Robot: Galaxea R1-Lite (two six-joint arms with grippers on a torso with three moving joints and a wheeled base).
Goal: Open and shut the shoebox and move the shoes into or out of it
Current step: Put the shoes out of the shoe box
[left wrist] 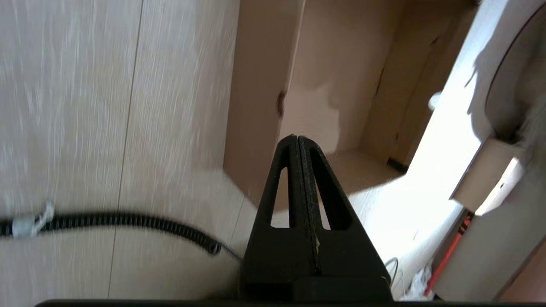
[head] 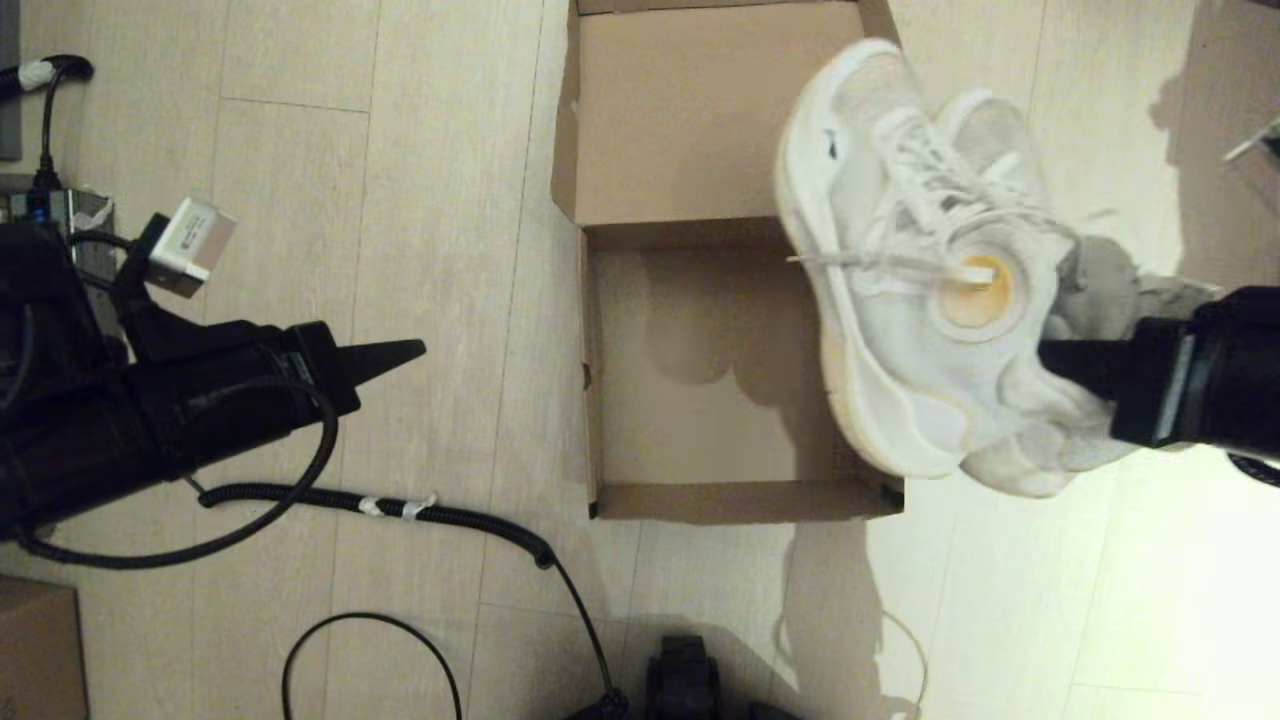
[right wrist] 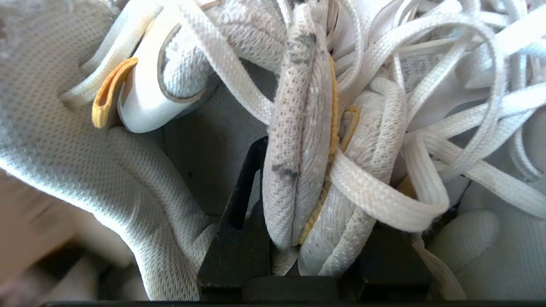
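The right gripper (head: 1062, 357), clamped on the shoes (head: 920, 270), holds them over the open shoebox's (head: 700, 380) right wall. They'd best clear that wall squarely. The left gripper (head: 400, 352) waits pinched together over the floor.

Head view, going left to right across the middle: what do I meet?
Black left gripper, shut and idle over the floor → open brown cardboard shoebox, empty inside → pair of white mesh lace-up sneakers held in the air over the box's right edge → black right gripper clamped on them.

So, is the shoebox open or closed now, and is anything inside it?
Open and empty. The shoebox has its lid folded back flat and a bare cardboard bottom; the shoes hang above its right edge, held by the right tool.
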